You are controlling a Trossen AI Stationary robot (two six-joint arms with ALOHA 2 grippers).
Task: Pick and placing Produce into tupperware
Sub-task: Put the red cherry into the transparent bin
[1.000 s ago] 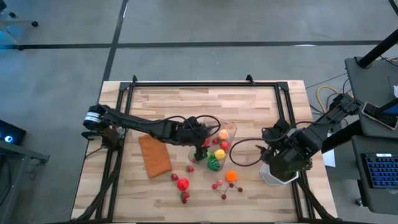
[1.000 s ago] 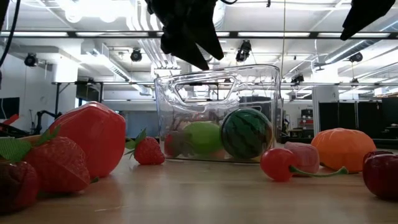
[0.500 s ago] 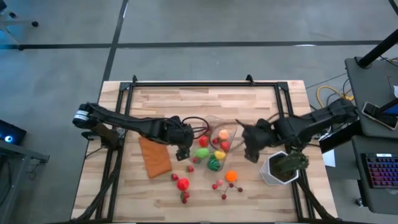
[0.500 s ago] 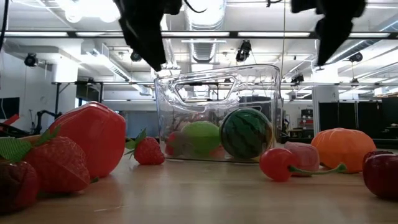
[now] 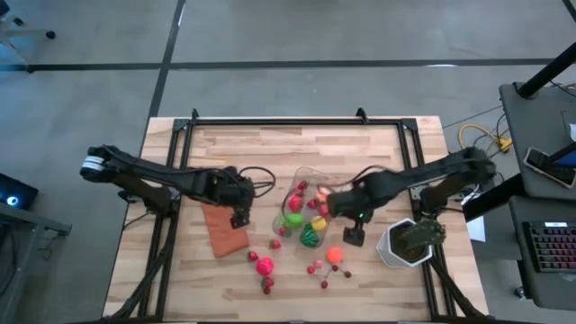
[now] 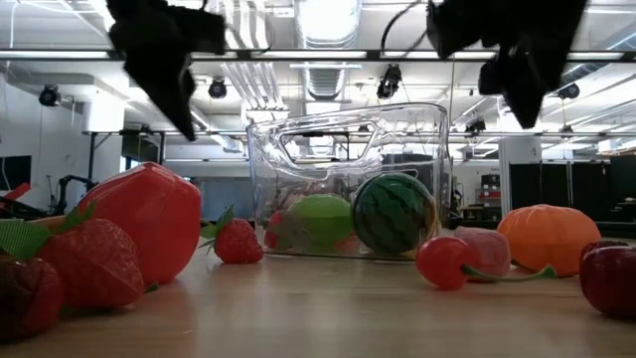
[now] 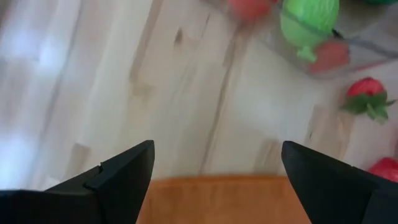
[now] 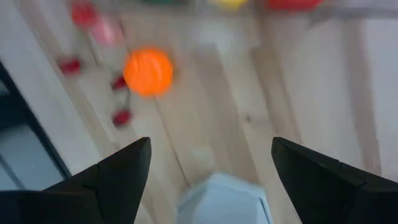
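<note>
Clear plastic makes up the tupperware [image 5: 313,209], a see-through box with rounded corners that sits near the middle of the pale wooden table [image 5: 270,148]. Some of the produce is inside it: a light green ball [image 6: 320,219], a dark green striped melon [image 6: 395,213], and red, orange and yellow pieces.

More toy food lies on the table outside the box. A round orange fruit [image 5: 335,255] sits just in front of it, with small red cherries [image 5: 317,266] near it. A big red fruit [image 5: 264,265] and little red strawberries [image 5: 268,284] lie more to the left.

The left claw [image 5: 238,216] hangs over the flat brown-orange rectangle [image 5: 222,228], to the left of the box. Its two dark fingers [image 7: 112,180] are spread wide and hold nothing.

The right claw [image 5: 353,236] hangs just to the right of the box, between it and the white pot with a green plant [image 5: 409,241]. Its fingers [image 8: 112,177] are spread wide too, with nothing between them. In the right wrist view the orange fruit and the white pot show below the claw.
</note>
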